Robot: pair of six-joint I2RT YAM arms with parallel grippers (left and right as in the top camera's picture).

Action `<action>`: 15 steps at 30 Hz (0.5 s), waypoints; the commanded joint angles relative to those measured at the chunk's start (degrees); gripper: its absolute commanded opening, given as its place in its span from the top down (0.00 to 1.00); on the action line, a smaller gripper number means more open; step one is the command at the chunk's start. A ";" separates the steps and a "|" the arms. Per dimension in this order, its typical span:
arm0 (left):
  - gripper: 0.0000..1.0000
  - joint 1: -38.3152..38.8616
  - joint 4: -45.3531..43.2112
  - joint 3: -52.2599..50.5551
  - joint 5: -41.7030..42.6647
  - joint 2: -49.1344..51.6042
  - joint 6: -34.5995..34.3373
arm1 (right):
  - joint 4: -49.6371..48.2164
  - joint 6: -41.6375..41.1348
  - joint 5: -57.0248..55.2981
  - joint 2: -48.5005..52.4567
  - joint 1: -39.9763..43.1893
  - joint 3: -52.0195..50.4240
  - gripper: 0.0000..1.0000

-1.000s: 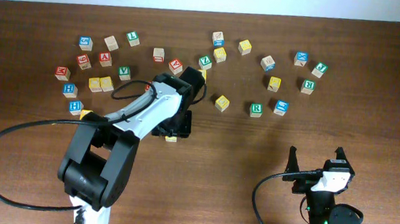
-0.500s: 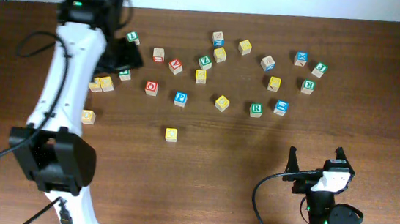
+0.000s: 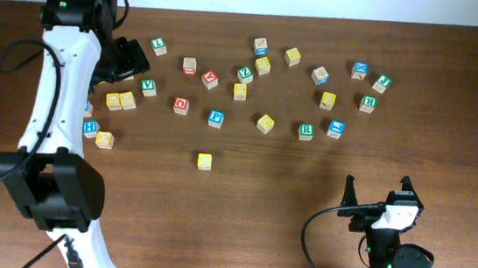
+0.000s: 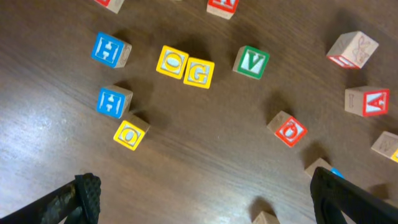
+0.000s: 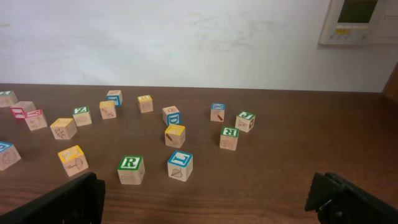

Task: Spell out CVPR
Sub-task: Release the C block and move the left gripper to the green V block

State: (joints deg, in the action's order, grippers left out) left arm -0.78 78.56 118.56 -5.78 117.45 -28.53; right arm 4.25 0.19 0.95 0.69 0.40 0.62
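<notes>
A yellow-faced cube (image 3: pixel 205 161) sits alone in front of the scattered cubes. A green V cube (image 3: pixel 149 86) lies at the left and also shows in the left wrist view (image 4: pixel 251 62). A blue P cube (image 3: pixel 215 118) lies mid-table. A green R cube (image 3: pixel 306 132) lies to the right and shows in the right wrist view (image 5: pixel 131 169). My left gripper (image 3: pixel 127 60) hangs open and empty above the far-left cubes, its fingers wide apart in its wrist view (image 4: pixel 208 202). My right gripper (image 3: pixel 378 196) rests open and empty at the front right (image 5: pixel 211 205).
Many other letter cubes are scattered across the far half of the table: two yellow cubes (image 4: pixel 185 66) side by side, blue H cubes (image 4: pixel 111 50), a red O cube (image 4: pixel 290 129), a red A cube (image 4: pixel 367 101) and a blue-edged cube (image 5: pixel 179 165) beside the R.
My left arm has swung from the table's middle to the far left. The yellow-faced cube it was over now stands alone. The right arm has not moved.
</notes>
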 commanded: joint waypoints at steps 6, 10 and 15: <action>0.13 4.70 -21.42 -13.60 0.55 0.98 2.91 | 0.28 -0.20 -0.31 -0.37 0.37 -0.31 0.02; 0.21 5.22 -28.87 -13.57 -7.21 6.84 2.91 | 0.28 -0.20 -0.31 -0.37 0.37 -0.31 0.02; 0.24 5.11 -35.34 -13.60 -7.56 10.56 7.65 | 0.28 -0.20 -0.31 -0.37 0.37 -0.31 0.02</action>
State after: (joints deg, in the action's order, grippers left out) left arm 4.60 45.06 104.77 -12.16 127.02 -24.84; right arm 4.25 0.16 0.93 0.69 0.40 0.62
